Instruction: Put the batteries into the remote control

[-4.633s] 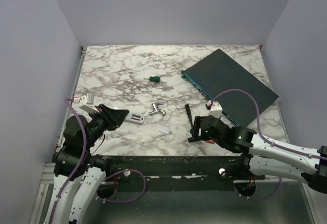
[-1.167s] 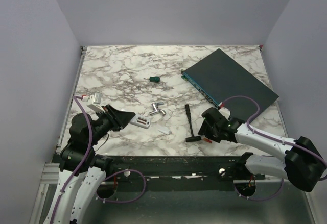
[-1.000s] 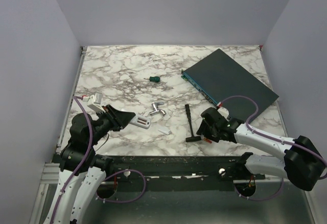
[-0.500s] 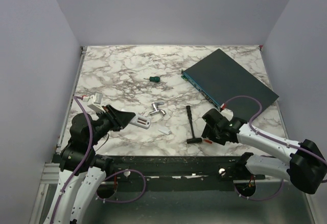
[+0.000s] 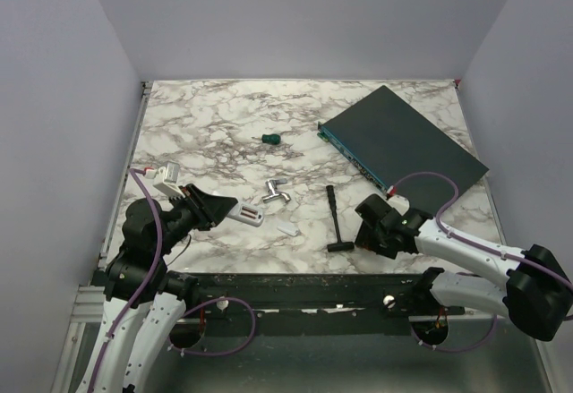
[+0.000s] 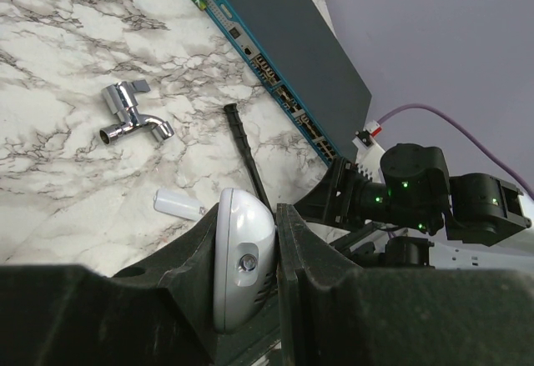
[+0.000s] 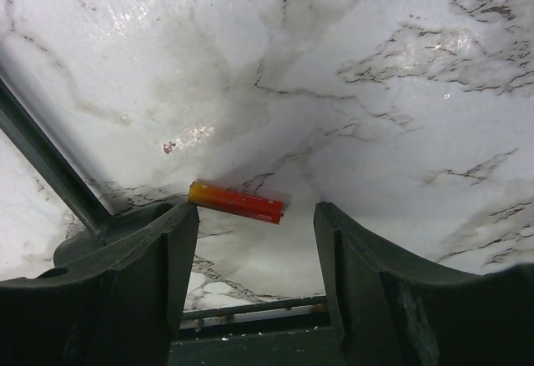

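My left gripper [image 5: 220, 207] is shut on the remote control [image 5: 245, 215], a small white handset held edge-on above the table's near left. In the left wrist view the remote control [image 6: 244, 266] is squeezed between both black fingers. My right gripper [image 5: 368, 234] is low over the marble near the front edge, jaws open. Its wrist view shows one battery [image 7: 235, 203], an orange-red cylinder, lying flat on the marble. It sits just beyond the fingertips, close to the left finger [image 7: 158, 249], and the right gripper [image 7: 253, 214] holds nothing. In the top view the arm hides the battery.
A black T-shaped tool [image 5: 334, 218] lies just left of the right gripper. A small white piece [image 5: 287, 230], a silver tap [image 5: 276, 193] and a green screwdriver [image 5: 269, 139] lie mid-table. A dark teal box [image 5: 403, 147] fills the back right. The table's front edge [image 5: 295, 275] is close.
The right gripper has shifted slightly right and toward the front edge, away from the black tool. The left arm and the remote have moved slightly right and toward the front edge.
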{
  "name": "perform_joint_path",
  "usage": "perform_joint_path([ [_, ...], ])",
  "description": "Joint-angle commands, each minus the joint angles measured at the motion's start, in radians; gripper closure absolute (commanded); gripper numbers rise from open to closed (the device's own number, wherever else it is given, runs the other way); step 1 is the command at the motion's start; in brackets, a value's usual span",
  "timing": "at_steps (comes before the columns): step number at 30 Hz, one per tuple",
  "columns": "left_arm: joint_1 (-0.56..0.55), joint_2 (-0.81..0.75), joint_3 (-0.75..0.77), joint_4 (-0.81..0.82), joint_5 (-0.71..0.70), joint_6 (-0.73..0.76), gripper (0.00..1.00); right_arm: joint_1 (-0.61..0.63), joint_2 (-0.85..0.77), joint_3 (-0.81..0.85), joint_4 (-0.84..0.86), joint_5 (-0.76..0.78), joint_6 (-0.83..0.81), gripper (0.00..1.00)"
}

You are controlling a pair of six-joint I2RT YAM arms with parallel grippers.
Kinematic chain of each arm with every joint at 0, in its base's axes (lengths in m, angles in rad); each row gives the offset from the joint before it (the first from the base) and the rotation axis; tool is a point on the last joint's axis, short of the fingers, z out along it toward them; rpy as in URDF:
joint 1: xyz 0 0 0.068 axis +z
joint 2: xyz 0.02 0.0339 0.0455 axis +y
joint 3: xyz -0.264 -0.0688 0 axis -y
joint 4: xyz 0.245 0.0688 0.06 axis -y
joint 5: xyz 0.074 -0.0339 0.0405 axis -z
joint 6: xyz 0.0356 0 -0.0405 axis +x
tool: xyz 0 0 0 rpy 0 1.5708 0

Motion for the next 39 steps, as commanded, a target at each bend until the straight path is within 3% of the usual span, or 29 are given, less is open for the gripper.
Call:
perform_joint_path([
  [1,0.005,-0.005,0.002,0.015,0.031,0.002,1.0,0.005,-0.003,-0.011,0.027,0.015,0.016,0.34],
  [21,0.005,0.006,-0.002,0.018,0.023,0.016,1.0,0.005,0.093,0.007,0.069,0.012,0.014,0.35],
  [39,0.005,0.008,-0.018,0.029,0.023,0.03,1.0,0.006,0.118,0.001,0.02,0.017,0.022,0.46],
])
